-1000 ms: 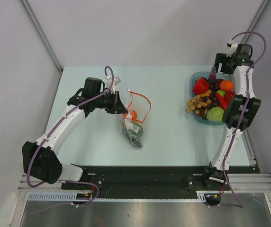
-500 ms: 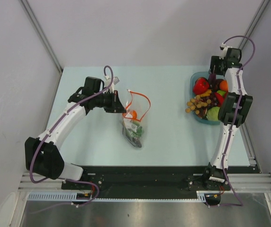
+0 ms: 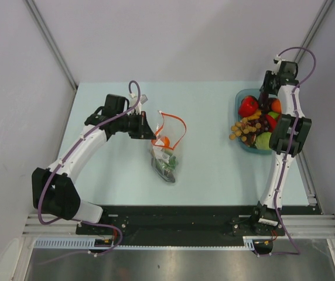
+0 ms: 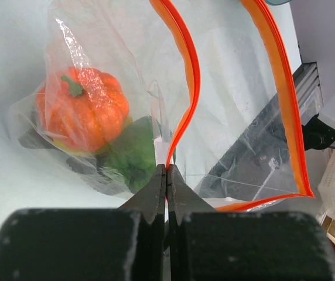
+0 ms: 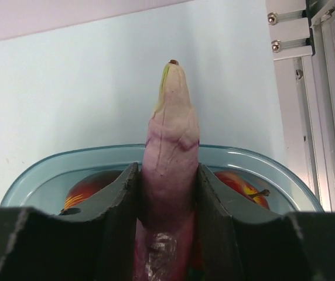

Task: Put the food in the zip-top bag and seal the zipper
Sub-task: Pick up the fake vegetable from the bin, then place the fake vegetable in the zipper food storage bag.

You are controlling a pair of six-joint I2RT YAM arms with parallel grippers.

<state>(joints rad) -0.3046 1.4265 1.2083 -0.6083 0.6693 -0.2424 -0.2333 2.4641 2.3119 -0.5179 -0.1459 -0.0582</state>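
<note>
Over the table [image 3: 208,170] from above, my left gripper [image 3: 150,133] meets the left edge of the zip-top bag [image 3: 166,157], which lies near the middle with its mouth toward the far side. The zipper [image 3: 179,124] stands apart in an open loop, and a pumpkin [image 3: 164,141] shows orange through the plastic. Well apart to the right, the blue tray [image 3: 238,99] holds more food: a red fruit [image 3: 248,106], a bunch of grapes [image 3: 245,124] spilling over the left rim, and a green fruit [image 3: 264,140]. My right gripper [image 3: 263,93] hangs over the tray's far side; its grip is too small to read from here.

At my left wrist, the left gripper [image 4: 166,168] has its jaws pressed tight together, pinching the bag's near lip where the zipper [image 4: 189,70] runs down to them. The bag [image 4: 238,117] gapes beyond. Inside lie the pumpkin [image 4: 82,111] and a dark green vegetable [image 4: 135,155] just beside it.

At my right wrist, the right gripper [image 5: 168,170] clamps a pale purple vegetable [image 5: 173,111] with a greenish tip, pointing straight out past my fingers [image 5: 123,187]. Below it curves the tray [image 5: 50,172], red fruit [image 5: 241,181] inside.
</note>
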